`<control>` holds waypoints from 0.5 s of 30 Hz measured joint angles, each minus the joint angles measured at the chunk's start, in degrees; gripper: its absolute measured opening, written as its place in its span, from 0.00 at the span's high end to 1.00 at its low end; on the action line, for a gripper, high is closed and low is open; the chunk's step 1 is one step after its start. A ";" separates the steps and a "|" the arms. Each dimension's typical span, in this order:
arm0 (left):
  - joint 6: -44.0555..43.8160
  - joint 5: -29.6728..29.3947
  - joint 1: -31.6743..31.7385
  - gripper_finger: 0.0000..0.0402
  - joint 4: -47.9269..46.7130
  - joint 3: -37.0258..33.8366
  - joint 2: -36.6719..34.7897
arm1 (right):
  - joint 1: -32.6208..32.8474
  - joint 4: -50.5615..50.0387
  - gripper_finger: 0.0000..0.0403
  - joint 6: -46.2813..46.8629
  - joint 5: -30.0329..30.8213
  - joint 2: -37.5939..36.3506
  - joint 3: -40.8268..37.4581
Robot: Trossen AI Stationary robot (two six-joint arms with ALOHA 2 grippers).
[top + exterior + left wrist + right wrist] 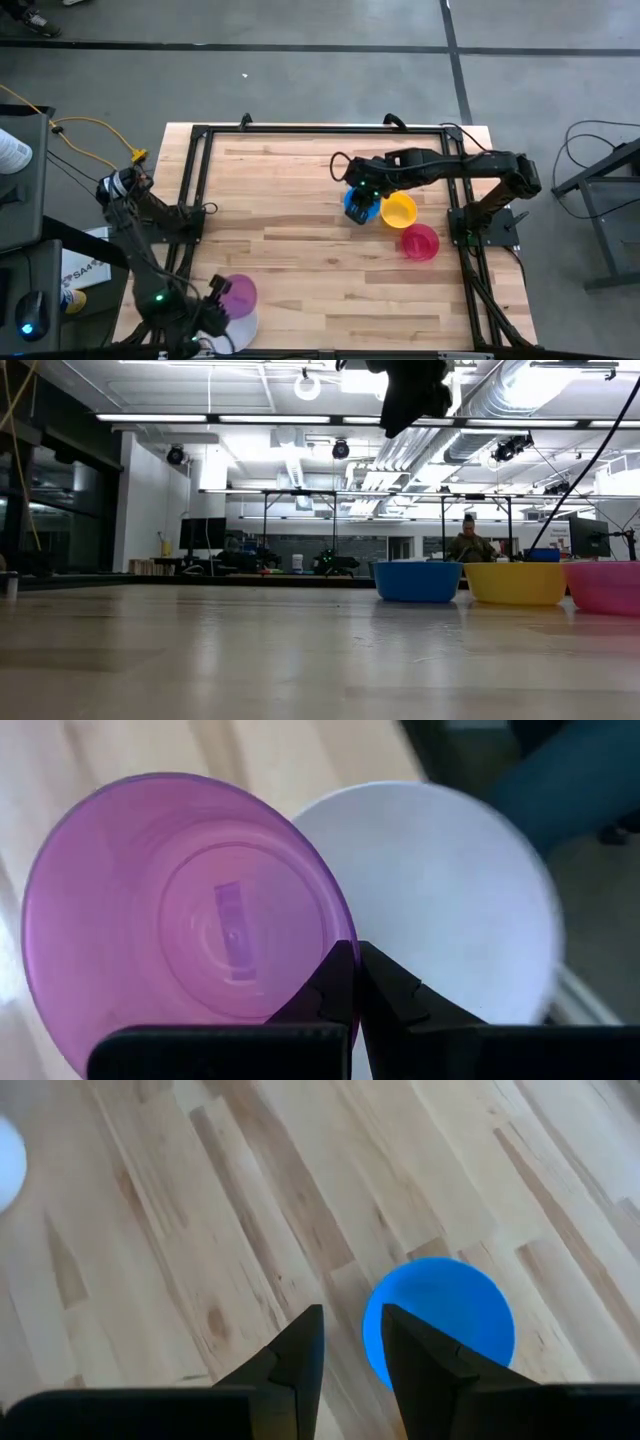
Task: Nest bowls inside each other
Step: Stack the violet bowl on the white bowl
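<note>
The wooden table [300, 250] fills the middle of the high view, framed by black rails. At its lower left edge the white bowl [238, 330], the largest of the five, is partly covered by the left arm; in the left wrist view it is seen at the right of the frame [450, 890], overlapped at its left side by the purple bowl [170, 910]. In the high view the purple bowl [240, 294] is seen just above the white one, tilted so that its inside faces the wrist camera.

The other three bowls are grouped at the centre right of the high view. The blue bowl [358, 207] is partly hidden under the right arm, the yellow bowl [399, 210] is set just to its right, and the red-pink bowl [420, 242] lies below and right of the yellow one. In the low view they stand in a row at the right of the frame, upright on the table: blue [417, 581], yellow [517, 582], red-pink [606, 586], each close against the next.

The left gripper [352, 982] is seen at the lower left of the high view [215, 300]; its jaws are pinched tight on the rim of the purple bowl. The right gripper [352, 1342] is held above the blue bowl [445, 1320], whose rim is seen just beyond the tips; its fingers [300, 1345] are parted by a narrow gap and nothing is held between them. In the low view the right gripper is seen as a dark shape at the top centre [415, 395], well above the bowls.
</note>
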 joint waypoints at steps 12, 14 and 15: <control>-0.39 2.11 -5.72 1.00 1.67 1.87 3.97 | 1.28 3.09 0.76 7.98 0.01 0.40 0.00; -0.43 3.61 -5.70 1.00 1.98 1.87 5.66 | 1.71 3.53 0.76 9.20 -0.01 0.55 -0.04; -0.46 4.18 -5.67 1.00 1.85 1.87 6.48 | 1.94 3.62 0.76 9.77 -0.02 0.55 -0.07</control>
